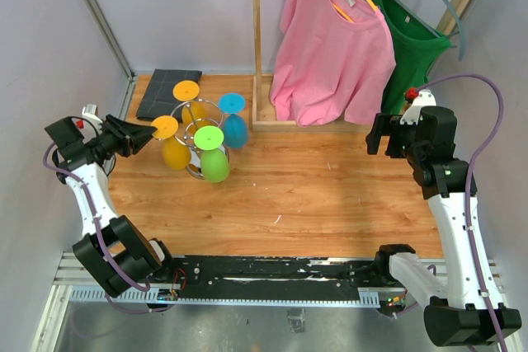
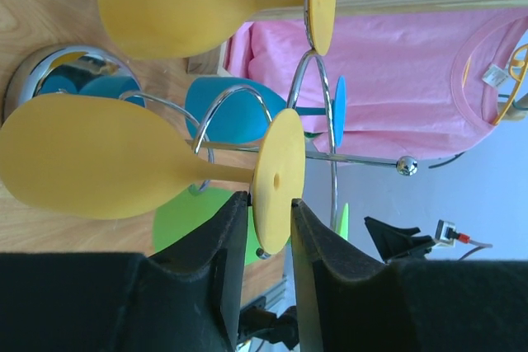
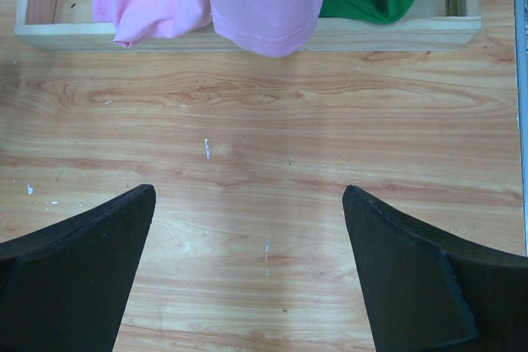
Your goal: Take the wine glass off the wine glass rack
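Done: your left pincer straddles the yellow wine glass at its foot; clamp unclear.
Remaining: lift it off the wine glass rack.
Right pincer: wide open, empty.

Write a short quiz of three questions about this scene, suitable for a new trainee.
1. True or false: the right gripper is holding a glass.
2. Which part of the nearest yellow wine glass lies between the fingers of the left gripper? A) the bowl B) the round foot C) the middle of the stem
3. Fill in: the number of glasses hanging on the wine glass rack is ____.

Key: 1. False, it is open above bare wood. 2. B. 3. Four: two yellow, one green, one blue.
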Controlling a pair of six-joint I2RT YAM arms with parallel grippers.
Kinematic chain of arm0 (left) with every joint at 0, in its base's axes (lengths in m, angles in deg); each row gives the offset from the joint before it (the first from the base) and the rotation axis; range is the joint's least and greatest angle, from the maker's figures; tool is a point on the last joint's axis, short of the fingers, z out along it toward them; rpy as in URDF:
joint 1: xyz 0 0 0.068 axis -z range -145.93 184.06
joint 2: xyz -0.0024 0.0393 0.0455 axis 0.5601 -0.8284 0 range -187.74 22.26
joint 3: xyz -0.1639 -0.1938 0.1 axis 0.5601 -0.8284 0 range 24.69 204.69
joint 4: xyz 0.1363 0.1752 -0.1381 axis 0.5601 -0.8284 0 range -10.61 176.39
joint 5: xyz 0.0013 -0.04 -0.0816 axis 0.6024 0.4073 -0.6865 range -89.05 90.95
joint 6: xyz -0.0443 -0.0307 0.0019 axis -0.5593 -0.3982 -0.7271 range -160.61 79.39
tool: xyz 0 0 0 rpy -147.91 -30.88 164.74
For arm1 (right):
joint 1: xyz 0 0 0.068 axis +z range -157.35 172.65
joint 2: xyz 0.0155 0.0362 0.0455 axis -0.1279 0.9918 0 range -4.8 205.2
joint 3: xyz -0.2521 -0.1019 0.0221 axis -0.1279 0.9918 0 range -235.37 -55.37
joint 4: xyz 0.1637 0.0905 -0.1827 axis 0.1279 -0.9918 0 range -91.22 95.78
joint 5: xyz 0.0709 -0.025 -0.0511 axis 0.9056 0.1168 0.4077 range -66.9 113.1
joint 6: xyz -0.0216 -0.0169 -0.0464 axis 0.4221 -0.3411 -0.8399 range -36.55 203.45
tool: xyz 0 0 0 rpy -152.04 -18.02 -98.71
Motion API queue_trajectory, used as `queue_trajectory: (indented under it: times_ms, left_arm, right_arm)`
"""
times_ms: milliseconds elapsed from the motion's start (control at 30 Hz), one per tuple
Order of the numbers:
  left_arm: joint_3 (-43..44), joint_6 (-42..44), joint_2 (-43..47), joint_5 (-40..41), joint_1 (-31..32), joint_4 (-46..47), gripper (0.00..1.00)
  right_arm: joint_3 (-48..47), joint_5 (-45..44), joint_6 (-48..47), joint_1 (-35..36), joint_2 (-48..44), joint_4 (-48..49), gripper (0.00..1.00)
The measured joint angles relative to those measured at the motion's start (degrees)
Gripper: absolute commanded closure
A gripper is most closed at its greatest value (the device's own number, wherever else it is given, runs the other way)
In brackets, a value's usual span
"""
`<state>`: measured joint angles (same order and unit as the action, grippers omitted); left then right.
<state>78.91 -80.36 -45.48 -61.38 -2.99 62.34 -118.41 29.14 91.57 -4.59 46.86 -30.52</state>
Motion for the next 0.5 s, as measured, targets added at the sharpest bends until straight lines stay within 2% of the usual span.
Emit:
queue_trajectory:
  times_ms: [167, 267, 367, 500]
  left_arm:
    - [0.0, 1.01, 0.26, -0.92, -0.04, -0.61, 0.53]
    - [0.0, 1.49, 0.61, -1.51, -0.04, -1.22, 0.48]
    - [0.0, 2.01, 0.94, -1.9, -0.04, -1.97, 0.48]
    - [0.0, 2.32, 1.07, -1.88, -0.04, -2.47, 0.56]
  right_arm:
    - [0.0, 0.02, 0.02, 0.0, 0.02, 0.0, 0.02]
    - [0.0, 0.02, 0.02, 0.0, 0.13, 0.0, 0.02]
    - [0.0, 0.04, 0.02, 0.0, 0.24, 0.02, 0.02]
    - [0.02, 0.07, 0.07, 0.0, 0.37, 0.04, 0.02]
